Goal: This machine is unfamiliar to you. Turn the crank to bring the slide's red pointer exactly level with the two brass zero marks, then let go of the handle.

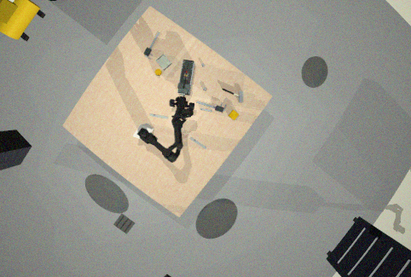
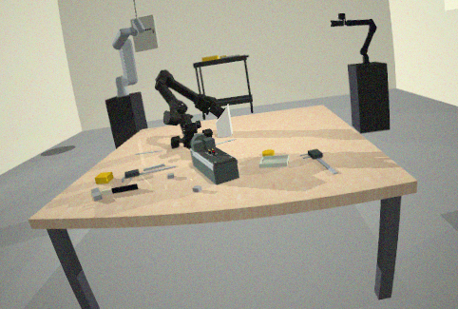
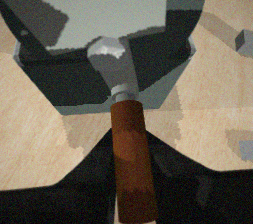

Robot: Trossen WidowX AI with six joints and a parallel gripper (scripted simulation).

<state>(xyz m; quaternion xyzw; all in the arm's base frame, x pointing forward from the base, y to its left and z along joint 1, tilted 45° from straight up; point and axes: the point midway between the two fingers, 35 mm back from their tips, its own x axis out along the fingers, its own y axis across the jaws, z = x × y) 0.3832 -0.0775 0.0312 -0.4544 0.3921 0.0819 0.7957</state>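
Note:
The machine (image 1: 186,76) (image 2: 216,165) is a dark grey box near the middle of the wooden table (image 1: 107,118) (image 2: 295,189). On its top I see a small red pointer (image 2: 212,150) (image 1: 186,73) with tiny brass dots close by; whether they are level is too small to tell. In the wrist view the round dark crank wheel (image 3: 62,82) carries a grey arm (image 3: 112,55) that ends in a brown handle (image 3: 129,145). My gripper (image 3: 125,133) (image 1: 181,102) (image 2: 196,134) sits at the machine's near end, shut on this brown handle.
Small grey blocks (image 3: 249,42) (image 3: 252,150) lie on the table near the wheel. A white wedge (image 2: 224,123) stands behind the machine. A yellow block (image 2: 104,177), a black bar (image 2: 124,188), a grey tray (image 2: 274,161) and a hammer-like tool (image 2: 320,158) lie around.

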